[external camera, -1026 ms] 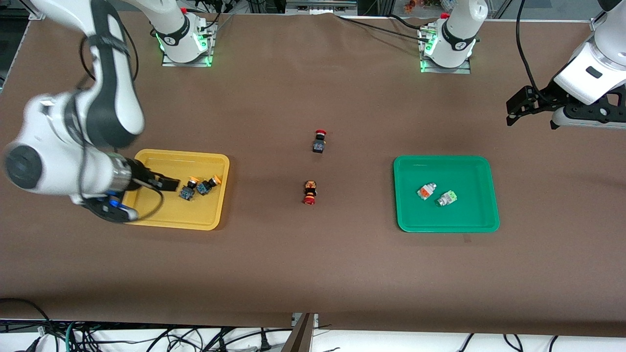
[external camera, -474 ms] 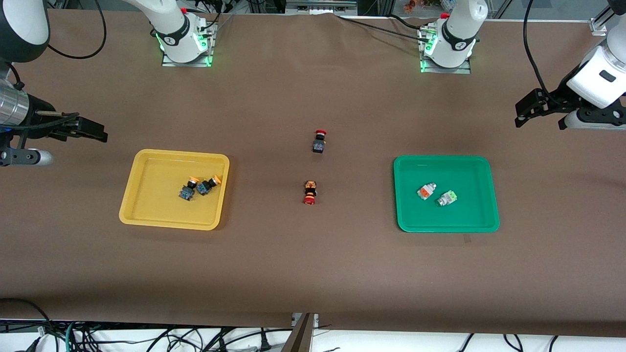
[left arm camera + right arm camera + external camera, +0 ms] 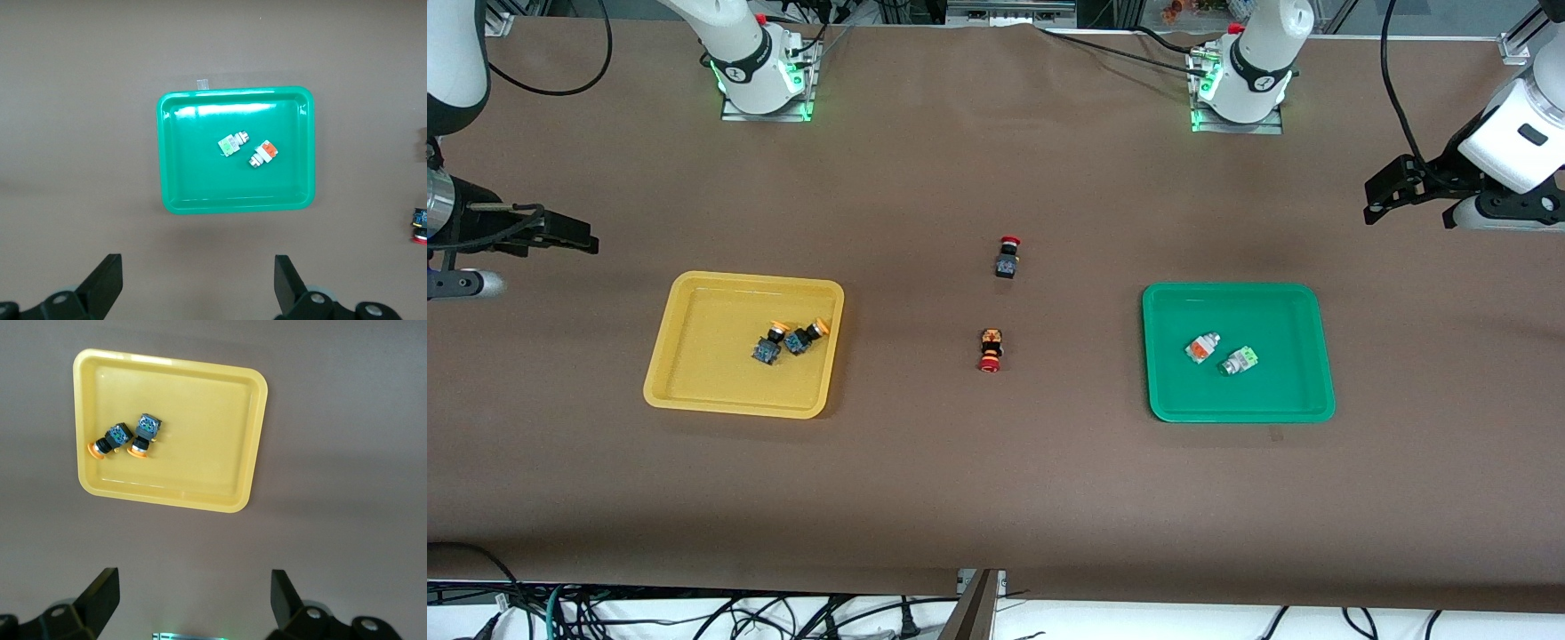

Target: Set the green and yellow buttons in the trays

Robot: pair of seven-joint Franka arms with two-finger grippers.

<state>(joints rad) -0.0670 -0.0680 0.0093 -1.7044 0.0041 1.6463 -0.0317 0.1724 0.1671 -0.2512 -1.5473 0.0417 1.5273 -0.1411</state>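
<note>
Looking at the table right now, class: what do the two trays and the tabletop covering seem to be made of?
Yellow tray: probably moulded plastic, glossy; light glints along its rim in the right wrist view.
Green tray: likely the same plastic, with bright highlights on its inner wall.
Brown tabletop covering: matte, without glare, perhaps paper or cloth; the look leaves it open.

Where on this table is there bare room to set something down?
Bare cloth runs along the front edge, nearer the camera than the yellow tray, green tray and two red-capped buttons. Each tray also has room nearer the camera than its own buttons; mid-table is mostly bare.
</note>
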